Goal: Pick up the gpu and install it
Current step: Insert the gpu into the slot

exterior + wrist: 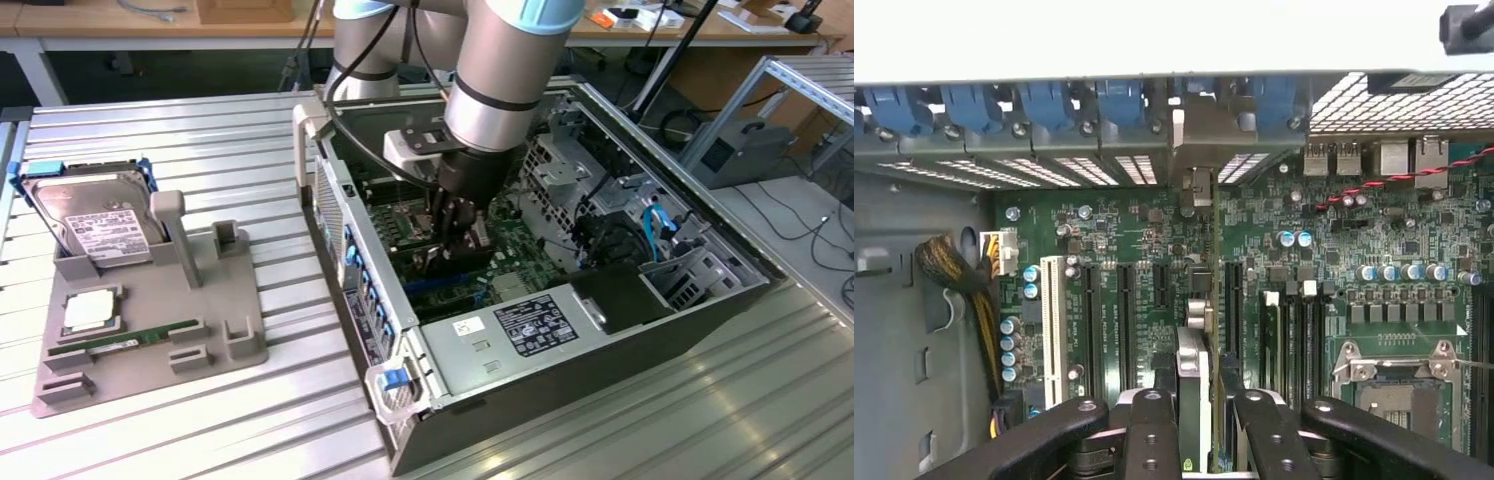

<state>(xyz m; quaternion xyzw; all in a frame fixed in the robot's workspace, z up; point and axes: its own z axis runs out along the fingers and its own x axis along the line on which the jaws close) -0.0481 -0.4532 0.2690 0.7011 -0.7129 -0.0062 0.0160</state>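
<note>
My gripper (451, 232) reaches down into the open computer case (534, 335), shut on the gpu (445, 262), a dark slim card standing on edge just over the green motherboard (501, 262). In the wrist view the gpu (1194, 365) runs edge-on between the two black fingers (1154, 425) of the gripper (1201, 420). It lies in line with the long black expansion slots (1126, 320). Its pale metal end bracket (1192, 135) sits at the case's rear wall among the blue slot clips (1119, 102). Whether the card's edge sits in a slot is hidden.
On the exterior view's left a grey holder (147, 330) carries a silver hard drive (100, 228) and a green RAM stick (127, 342). Inside the case are a drive cage (567, 175), cables (654, 225), a white slot (1051, 320) and the CPU socket (1399, 375).
</note>
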